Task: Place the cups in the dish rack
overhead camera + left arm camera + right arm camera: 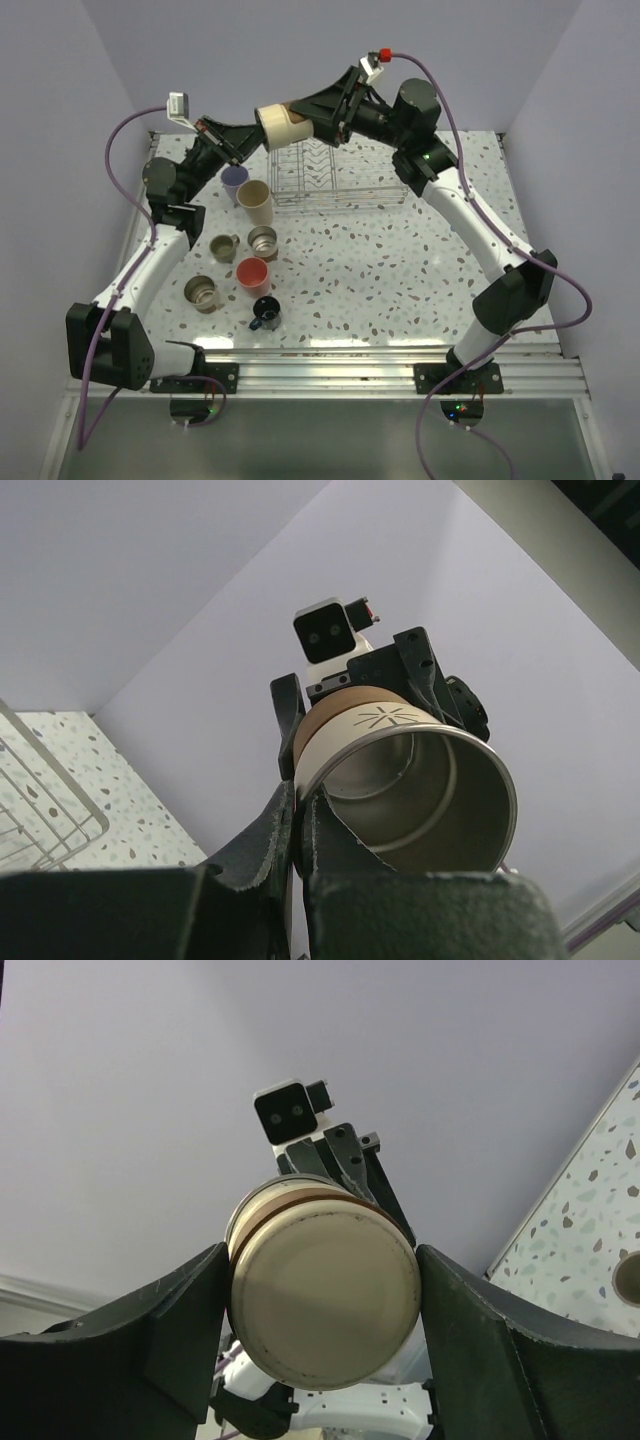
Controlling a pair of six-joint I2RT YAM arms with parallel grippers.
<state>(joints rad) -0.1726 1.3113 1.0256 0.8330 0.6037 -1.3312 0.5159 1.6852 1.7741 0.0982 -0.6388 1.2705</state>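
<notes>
left arm (150,265), right arm (475,215): white, black joints | left claw (300,820), right claw (320,1300): black, perhaps greenish | cables (109,160): lavender

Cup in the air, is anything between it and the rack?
Nothing visible. The cup, gripped by the right hand and left hand, hangs about over the far left corner of the rack, which shows its wire frame.
</notes>
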